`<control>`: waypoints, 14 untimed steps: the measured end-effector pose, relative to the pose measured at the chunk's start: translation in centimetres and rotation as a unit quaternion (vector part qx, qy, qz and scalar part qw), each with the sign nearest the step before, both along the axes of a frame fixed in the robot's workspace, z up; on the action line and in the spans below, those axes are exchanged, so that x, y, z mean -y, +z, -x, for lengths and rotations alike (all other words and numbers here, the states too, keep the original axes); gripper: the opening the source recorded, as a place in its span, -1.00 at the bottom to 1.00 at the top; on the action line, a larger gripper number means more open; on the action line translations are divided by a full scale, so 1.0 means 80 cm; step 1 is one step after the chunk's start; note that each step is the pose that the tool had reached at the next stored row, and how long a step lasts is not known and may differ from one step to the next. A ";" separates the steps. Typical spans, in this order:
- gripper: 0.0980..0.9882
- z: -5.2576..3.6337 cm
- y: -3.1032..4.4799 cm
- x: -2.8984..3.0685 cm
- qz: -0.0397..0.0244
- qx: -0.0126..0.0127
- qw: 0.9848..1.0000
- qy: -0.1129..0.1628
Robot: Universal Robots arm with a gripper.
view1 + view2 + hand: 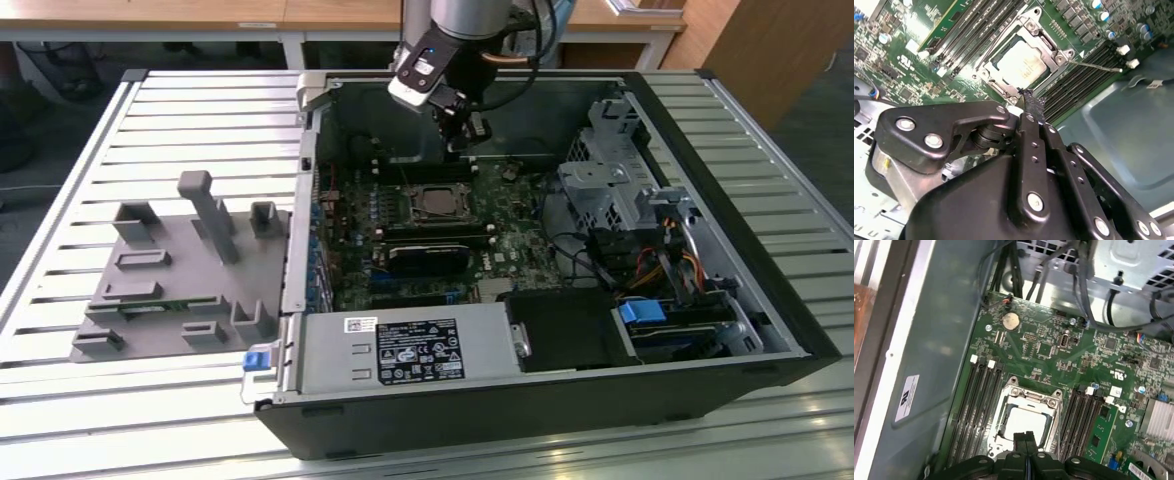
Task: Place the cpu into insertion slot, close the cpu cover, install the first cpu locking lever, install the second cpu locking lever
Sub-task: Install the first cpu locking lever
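the gripper (1032, 100) hangs low inside the open computer case (534, 410), just above the circuit board (1054, 340), with its two fingers pressed together and nothing between them; both wrist views show the tips meeting in one dark line. in the exterior view it sits just behind the socket (414, 203), close to it but not touching

the chip (1021, 64) already lies flat in the socket, its dull silver top showing through the window of the cover (1029, 396). the cover looks to be folded down around it, though i cannot tell if it sits fully flush. one thin lever (1095, 65) sticks out sideways from the socket corner across the memory slots (971, 410), so it appears unlatched. whether the other lever is hooked i cannot tell

as a judgement, the placing and the cover are done and the lever work is what remains. the risks lie in the tight space: the lever is a thin springy rod, and the closed tips could slide off it and strike the board or the memory slots beside it. a push from a poor angle could bend the rod or miss its catch. if the cover is not seated, clamping force could land unevenly on the chip and the pins under it

a grey tray (160, 290) rests on the slatted table (134, 420), on the exterior view's left, well apart from the work
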State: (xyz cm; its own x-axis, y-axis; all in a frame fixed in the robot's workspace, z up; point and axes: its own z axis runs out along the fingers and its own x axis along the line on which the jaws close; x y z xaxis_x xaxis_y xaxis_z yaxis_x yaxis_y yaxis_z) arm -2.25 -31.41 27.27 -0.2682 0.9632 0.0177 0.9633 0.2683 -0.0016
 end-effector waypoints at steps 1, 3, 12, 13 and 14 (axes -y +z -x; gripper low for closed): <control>-0.98 0.000 0.0000 0.0000 0.000 0.000 1.000 0.006; -0.98 0.000 -0.0001 0.0000 0.000 0.000 1.000 0.019; -0.98 0.000 -0.0001 0.0000 0.000 0.000 0.998 0.059; -0.98 0.000 -0.0001 0.0000 0.000 0.000 0.998 0.063; -0.98 0.000 -0.0001 0.0000 0.000 0.000 0.998 0.066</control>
State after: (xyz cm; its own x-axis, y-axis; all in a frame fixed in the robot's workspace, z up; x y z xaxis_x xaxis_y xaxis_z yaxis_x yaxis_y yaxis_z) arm -2.25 -31.41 27.27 -0.3930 0.9194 0.0177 0.9195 0.3931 -0.0016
